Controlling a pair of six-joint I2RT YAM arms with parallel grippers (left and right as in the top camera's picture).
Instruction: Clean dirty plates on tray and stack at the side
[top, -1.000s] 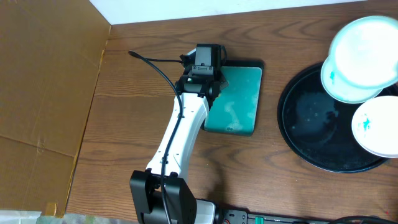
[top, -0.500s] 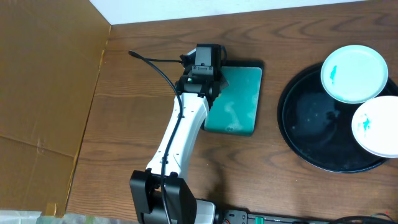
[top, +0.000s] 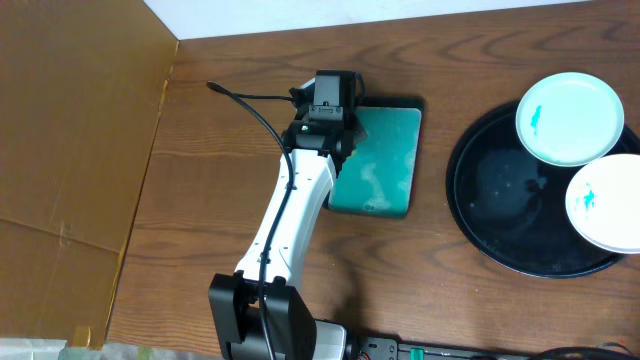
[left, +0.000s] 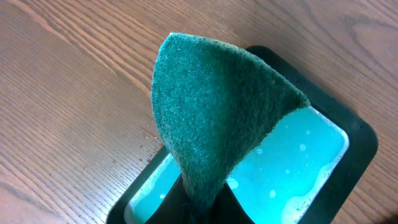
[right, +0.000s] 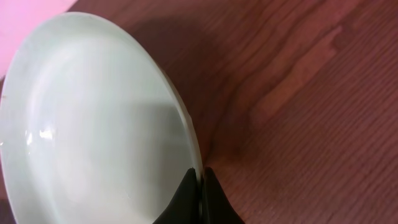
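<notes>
Right fingers (right: 185, 200): the right gripper (right: 200, 184) has them pressed together on the thin rim of the held plate (right: 93, 118), pinching only its edge.
Left fingers: mostly hidden at the bottom of the left wrist view. The left gripper (left: 200, 210) is closed on the base of a green scouring pad (left: 211, 112), which stands up over the teal tray (left: 362, 134) of soapy water.
Held plate: tilted on edge above the bare wooden table (right: 298, 93). The face that shows looks pale and unmarked. This plate and the right gripper are outside the overhead view.
Other plates: two sit on the black tray (top: 490, 190). The upper plate (top: 570, 118) overlaps the tray's far rim, and the lower plate (top: 605, 203) lies at the right edge. Both carry teal smears.
Step in hand: probably setting the held plate down at the side, since it looks clean. I cannot tell how close it is to the table.
Doing it well: bring the free edge down first, then level the plate gently so it lands flat. Open the fingers only once the table carries it.
Risk: a rim pinch is shallow, so a quick swing could twist the plate out of the grip.
Pad: keep it over the teal tray so drips fall there.
</notes>
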